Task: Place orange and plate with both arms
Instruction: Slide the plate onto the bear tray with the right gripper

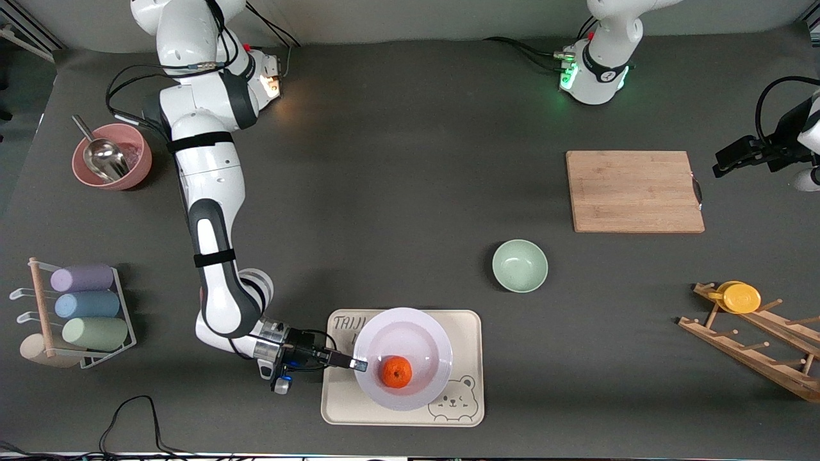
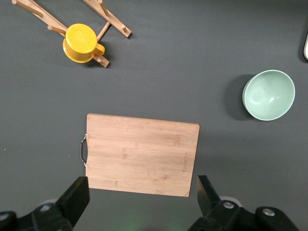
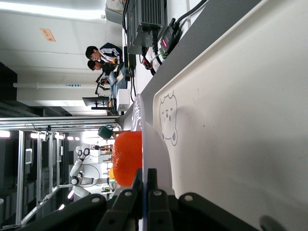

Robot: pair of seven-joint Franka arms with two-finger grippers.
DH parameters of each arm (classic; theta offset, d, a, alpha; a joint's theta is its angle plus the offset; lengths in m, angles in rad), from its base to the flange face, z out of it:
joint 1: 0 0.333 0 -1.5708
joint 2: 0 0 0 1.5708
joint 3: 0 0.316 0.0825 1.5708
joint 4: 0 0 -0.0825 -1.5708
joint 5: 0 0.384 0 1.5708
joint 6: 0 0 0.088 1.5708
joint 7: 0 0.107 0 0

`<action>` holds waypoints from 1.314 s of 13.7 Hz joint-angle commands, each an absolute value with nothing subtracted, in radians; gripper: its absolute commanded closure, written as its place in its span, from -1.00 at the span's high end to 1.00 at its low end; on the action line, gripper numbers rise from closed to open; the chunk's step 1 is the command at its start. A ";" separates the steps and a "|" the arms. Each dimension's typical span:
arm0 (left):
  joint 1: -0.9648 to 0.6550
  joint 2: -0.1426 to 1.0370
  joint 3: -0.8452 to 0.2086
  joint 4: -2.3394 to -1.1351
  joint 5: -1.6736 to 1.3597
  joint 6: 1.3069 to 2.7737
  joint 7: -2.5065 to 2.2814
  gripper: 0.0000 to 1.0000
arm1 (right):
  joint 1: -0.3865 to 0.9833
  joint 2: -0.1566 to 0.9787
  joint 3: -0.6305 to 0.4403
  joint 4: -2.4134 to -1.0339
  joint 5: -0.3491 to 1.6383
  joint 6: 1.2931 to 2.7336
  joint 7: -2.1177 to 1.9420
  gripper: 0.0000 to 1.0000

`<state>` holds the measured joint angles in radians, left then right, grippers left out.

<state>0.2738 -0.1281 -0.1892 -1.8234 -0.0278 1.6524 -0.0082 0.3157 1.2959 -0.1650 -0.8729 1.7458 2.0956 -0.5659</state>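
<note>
The orange (image 1: 397, 372) lies in the white plate (image 1: 403, 333), which is held above the cream bear tray (image 1: 464, 333) near the front camera. The right gripper (image 1: 360, 365) has its fingers clenched on the plate's rim at the side toward the right arm's end of the table. The left gripper (image 2: 142, 202) waits, fingers released, over the wooden cutting board (image 2: 139, 154), with the mint-green bowl (image 1: 519, 266) between board and tray.

I read the orange (image 1: 396, 372) as bright orange on a glossy white, faintly lavender plate (image 1: 403, 333). Under the plate, a cream tray (image 1: 466, 333) with a line-drawn bear face. Near the tray: mint-green bowl (image 1: 519, 265). Pale wood cutting board (image 1: 634, 191). Yellow cup (image 1: 741, 298) on wooden rack (image 1: 756, 346). Pink bowl (image 1: 131, 168) with steel scoop (image 1: 102, 155). Table (image 1: 397, 160) dark grey.
</note>
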 commanded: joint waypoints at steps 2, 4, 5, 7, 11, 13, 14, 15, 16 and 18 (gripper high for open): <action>0.276 -0.137 -0.187 -1.828 -0.032 1.660 -0.005 1.00 | 0.313 1.342 -0.156 -0.815 1.740 2.109 -0.627 -1.00; 0.278 -0.137 -0.187 -1.832 -0.028 1.663 -0.003 1.00 | 0.316 1.351 -0.156 -0.819 1.740 2.111 -0.655 -1.00; 0.278 -0.137 -0.187 -1.832 -0.026 1.658 -0.002 1.00 | 0.318 1.358 -0.155 -0.822 1.740 2.109 -0.675 -1.00; 0.278 -0.138 -0.187 -1.835 -0.026 1.654 -0.002 1.00 | 0.319 1.365 -0.155 -0.824 1.741 2.111 -0.676 -1.00; 0.278 -0.135 -0.184 -1.835 -0.026 1.663 0.002 1.00 | 0.319 1.365 -0.153 -0.824 1.741 2.111 -0.673 0.54; 0.278 -0.135 -0.184 -1.835 -0.026 1.666 0.002 1.00 | 0.319 1.365 -0.153 -0.824 1.741 2.109 -0.667 1.00; 0.278 -0.135 -0.184 -1.835 -0.026 1.666 0.002 1.00 | 0.318 1.364 -0.152 -0.824 1.741 2.109 -0.658 1.00; 0.278 -0.133 -0.184 -1.835 -0.026 1.666 0.002 1.00 | 0.318 1.359 -0.152 -0.824 1.741 2.109 -0.646 1.00; 0.278 -0.133 -0.183 -1.835 -0.026 1.666 0.006 1.00 | 0.318 1.353 -0.152 -0.824 1.740 2.108 -0.618 1.00; 0.278 -0.135 -0.173 -1.835 -0.026 1.663 0.009 1.00 | 0.314 1.332 -0.161 -0.827 1.718 2.103 -0.568 1.00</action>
